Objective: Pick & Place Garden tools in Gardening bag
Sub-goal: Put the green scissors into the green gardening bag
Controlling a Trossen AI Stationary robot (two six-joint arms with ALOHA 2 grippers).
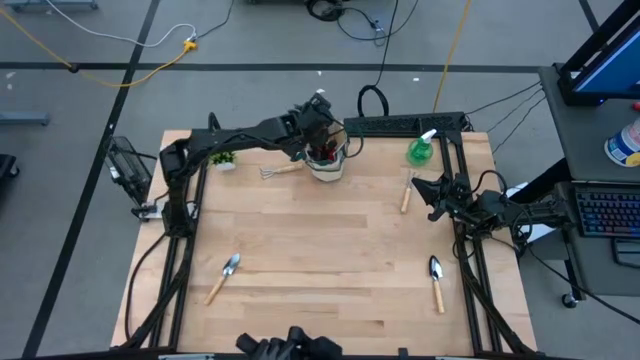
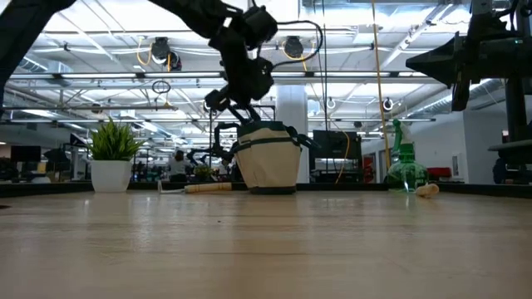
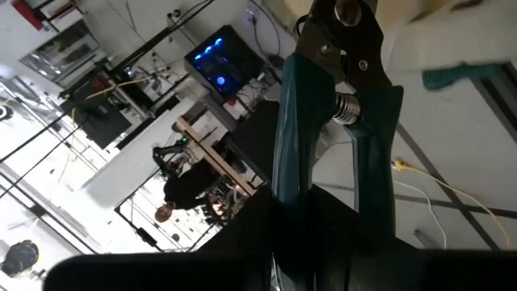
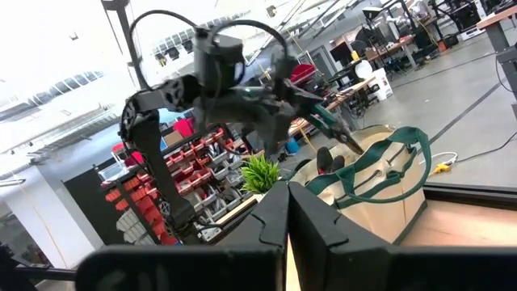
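Left arm reaches from the counter's [image 1: 330, 250] left edge across the far side, elbow bent, wrist over the bag [image 1: 327, 160]. Left claw [image 1: 318, 135] is clamped on the shears [image 3: 335, 137]; in the left wrist view the grey-green handles and spring stick out past the fingers, and in the right wrist view the shears' tip [image 4: 343, 137] points down toward the bag's [image 4: 380, 190] open mouth. Low view: claw [image 2: 241, 104] hangs just above the bag [image 2: 268, 158], wrist tilted down.

Items, left to right:
- plant [image 1: 224, 159] at far left, by the left arm's base
- trowel [image 1: 224, 276], near left, lying flat
- rake [image 1: 282, 171] flat just left of the bag
- bag, far centre, upright, dark red items inside
- wooden-handled tool [image 1: 407, 192], right of centre; head not clear
- spray bottle [image 1: 422, 149], far right corner
- second trowel [image 1: 437, 280], near right

Right arm is folded at the right edge, clear of the tools. Right claw [image 1: 425, 190] is closed, empty, pointing in toward the counter beside the wooden-handled tool, not touching it as far as I can tell.
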